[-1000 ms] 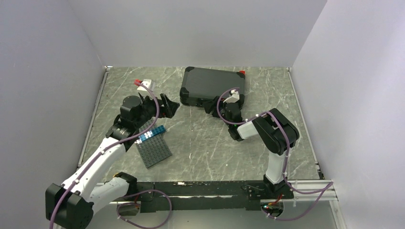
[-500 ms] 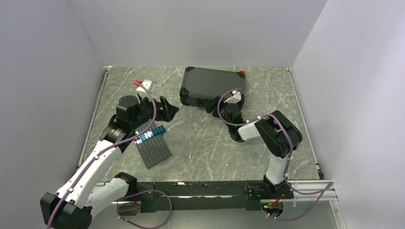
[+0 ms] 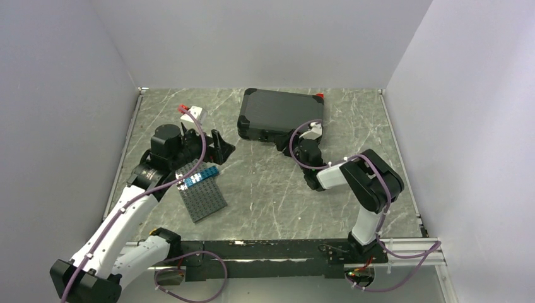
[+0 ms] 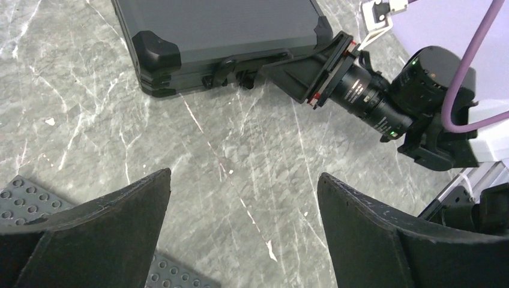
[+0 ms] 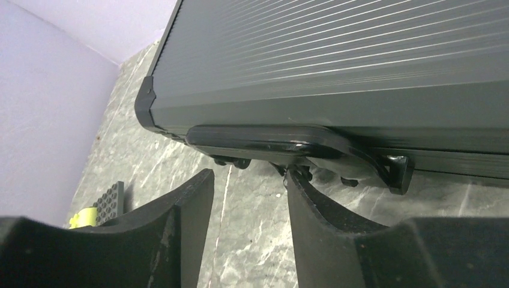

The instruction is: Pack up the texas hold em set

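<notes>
On the table (image 3: 271, 183) sit one case (image 3: 282, 110) and one studded plate (image 3: 205, 199); left tool (image 4: 244, 177) and right tool (image 5: 250, 177) gape.

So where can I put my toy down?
Bare table lies between the studded plate and the right arm. It is crowded in front of the black case, where the right end effector sits.

no legible text, none on black case (image 3: 281, 108)

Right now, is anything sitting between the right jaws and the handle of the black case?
Nothing visible does. The right jaws point at the handle on the black case, with only bare table between them.
</notes>
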Controlling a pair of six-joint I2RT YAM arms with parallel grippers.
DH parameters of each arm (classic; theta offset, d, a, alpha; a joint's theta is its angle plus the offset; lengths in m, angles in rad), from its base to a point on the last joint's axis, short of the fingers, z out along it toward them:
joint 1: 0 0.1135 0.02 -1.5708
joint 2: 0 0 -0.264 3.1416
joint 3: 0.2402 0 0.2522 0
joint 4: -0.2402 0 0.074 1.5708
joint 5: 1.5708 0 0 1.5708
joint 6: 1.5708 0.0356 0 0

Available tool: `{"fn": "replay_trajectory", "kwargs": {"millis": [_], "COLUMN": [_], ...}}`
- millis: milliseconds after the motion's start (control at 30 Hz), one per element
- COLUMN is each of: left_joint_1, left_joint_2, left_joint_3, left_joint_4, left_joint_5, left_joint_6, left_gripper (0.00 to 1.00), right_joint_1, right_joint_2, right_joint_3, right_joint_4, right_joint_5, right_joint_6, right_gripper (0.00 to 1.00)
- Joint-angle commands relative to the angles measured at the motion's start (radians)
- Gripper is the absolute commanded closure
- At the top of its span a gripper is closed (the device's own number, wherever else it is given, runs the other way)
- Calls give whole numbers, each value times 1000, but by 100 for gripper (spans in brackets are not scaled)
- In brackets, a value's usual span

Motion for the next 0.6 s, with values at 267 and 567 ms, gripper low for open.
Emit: {"fn": "replay_trajectory", "kwargs": {"millis": [267,567], "left_joint_1": [28,48], "left_joint_2": [-66,-59], "left_joint_3": [25,1], "left_joint_4": [-120,-104], "left_joint_5": [-52,-28], "left_joint_6": [156,162], "left_gripper": [2,2], "right_joint_1": [48,65], "right_joint_2": [-92,-34], "right_joint_3": [-14,45], "right_joint_4": [-93,-145], "right_joint_5": [68,90], "right_joint_6": [-48,-69], "right_gripper": [85,95]}}
